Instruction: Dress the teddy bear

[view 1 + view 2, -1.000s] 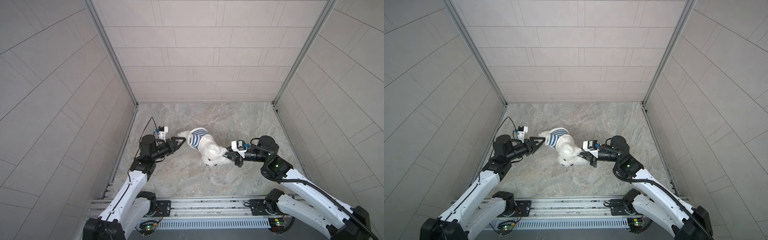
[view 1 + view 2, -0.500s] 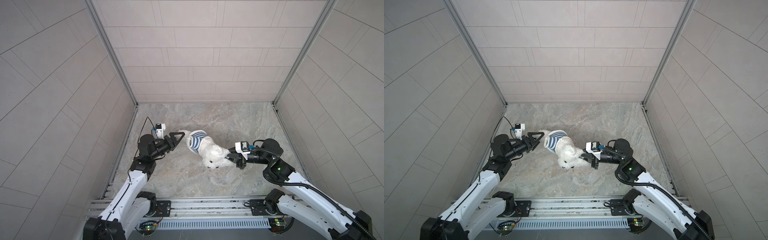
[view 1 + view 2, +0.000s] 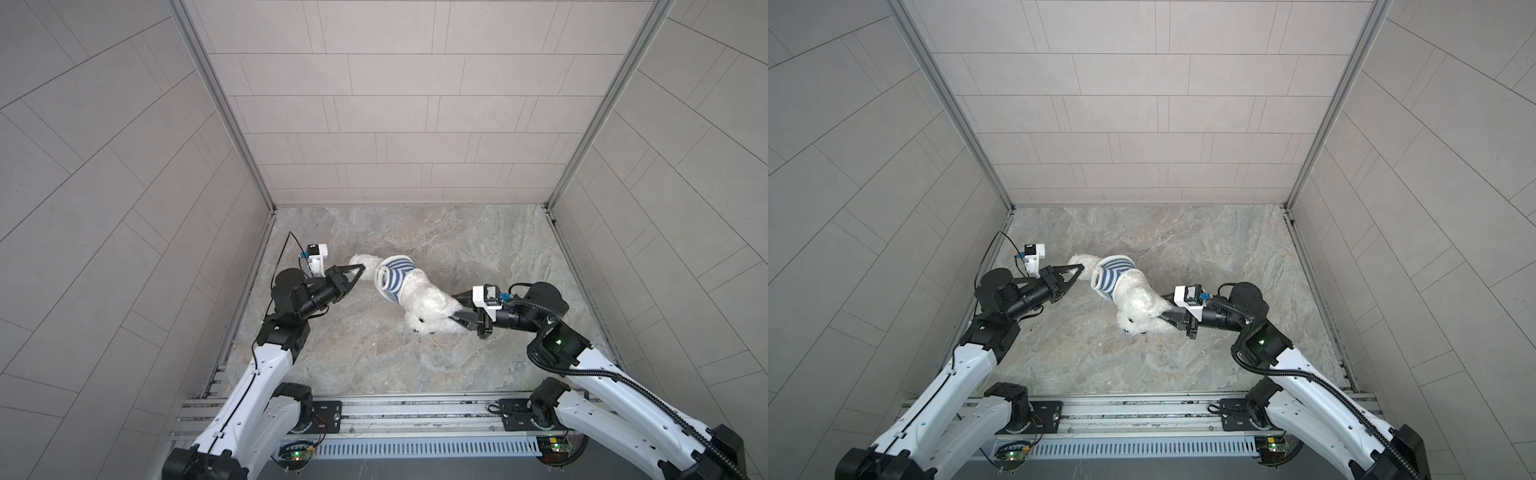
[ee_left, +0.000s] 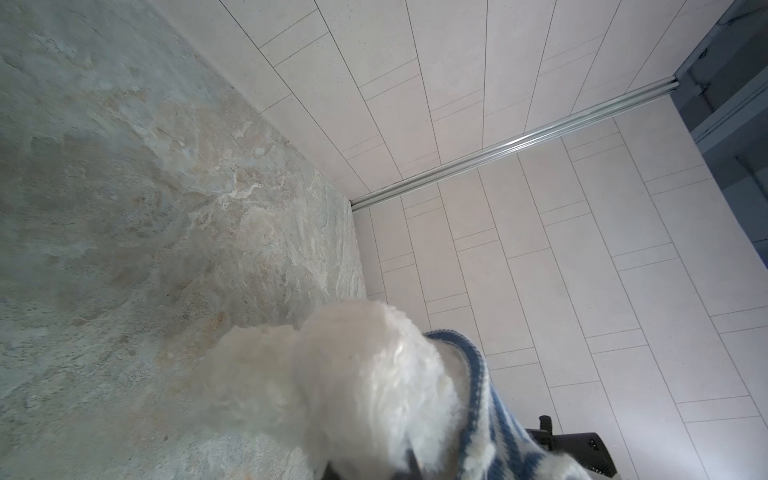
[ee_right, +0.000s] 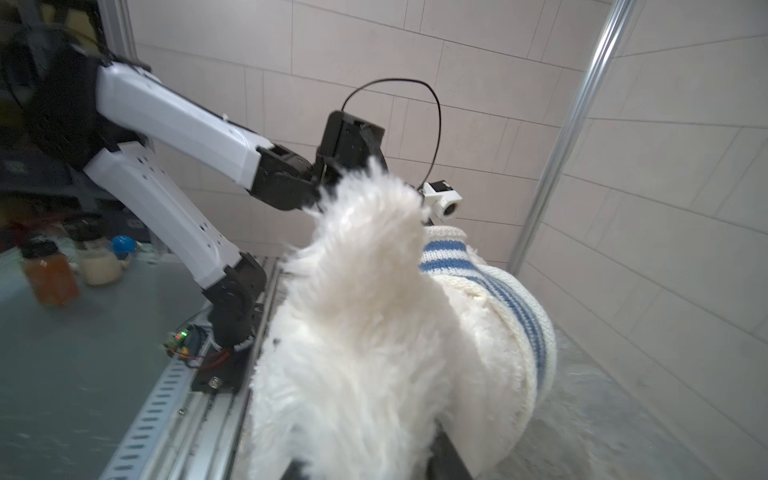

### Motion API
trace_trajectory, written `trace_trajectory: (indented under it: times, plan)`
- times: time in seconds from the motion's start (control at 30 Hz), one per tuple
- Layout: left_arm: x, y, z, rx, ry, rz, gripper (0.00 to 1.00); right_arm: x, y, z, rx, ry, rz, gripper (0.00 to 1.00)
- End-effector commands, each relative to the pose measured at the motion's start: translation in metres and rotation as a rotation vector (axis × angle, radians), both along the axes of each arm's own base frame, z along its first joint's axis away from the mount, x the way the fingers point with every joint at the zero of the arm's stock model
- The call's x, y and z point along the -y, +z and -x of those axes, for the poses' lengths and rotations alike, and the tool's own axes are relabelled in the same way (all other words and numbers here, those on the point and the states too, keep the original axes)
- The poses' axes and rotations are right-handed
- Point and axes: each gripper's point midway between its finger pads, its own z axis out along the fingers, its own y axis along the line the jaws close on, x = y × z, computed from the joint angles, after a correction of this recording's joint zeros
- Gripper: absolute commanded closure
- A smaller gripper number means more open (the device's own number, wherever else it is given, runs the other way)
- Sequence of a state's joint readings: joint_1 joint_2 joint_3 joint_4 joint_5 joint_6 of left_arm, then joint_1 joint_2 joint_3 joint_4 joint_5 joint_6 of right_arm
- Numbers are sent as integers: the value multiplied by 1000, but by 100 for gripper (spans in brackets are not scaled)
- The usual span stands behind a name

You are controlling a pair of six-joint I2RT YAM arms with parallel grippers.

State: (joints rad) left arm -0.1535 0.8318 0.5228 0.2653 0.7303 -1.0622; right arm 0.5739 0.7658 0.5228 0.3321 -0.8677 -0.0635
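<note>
Teddy bear (image 3: 430, 301) lies on the tabletop (image 3: 469, 245) between the arms, head toward the right arm, with the blue-and-white striped shirt (image 3: 395, 280) round its middle. I see the left pincer (image 3: 360, 271) clamped on a bear leg. The right pincer (image 3: 455, 309) is closed on the head.

We find no text, label, brand, number or sign that can be read in any view. Beyond the teddy bear (image 5: 365, 332), the jars (image 5: 50, 275) are too blurred for any label to be made out. The circuit board (image 3: 297, 454), well apart from the bear, is too small to show markings
</note>
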Motion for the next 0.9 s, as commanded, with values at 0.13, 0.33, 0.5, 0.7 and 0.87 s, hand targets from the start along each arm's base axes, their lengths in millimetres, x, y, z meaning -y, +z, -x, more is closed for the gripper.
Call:
trace_trajectory:
  times: [0.13, 0.33, 0.5, 0.7, 0.87]
  plan:
    - [-8, 13, -8, 101, 63, -47, 100, 1, -51, -44, -207, -181, 54, 36]
    - [-11, -51, -3, 7, 74, -134, 100, 13, -95, -54, -352, -291, 125, 26]
    - [-12, -90, 5, -34, 79, -125, 100, 16, -123, -49, -426, -298, 159, 25]
    - [-19, -111, 7, -34, 110, -163, 100, 14, -144, -49, -488, -292, 158, 24]
    - [-18, -110, 9, -3, 102, -177, 100, 10, -148, -49, -531, -277, 175, 23]
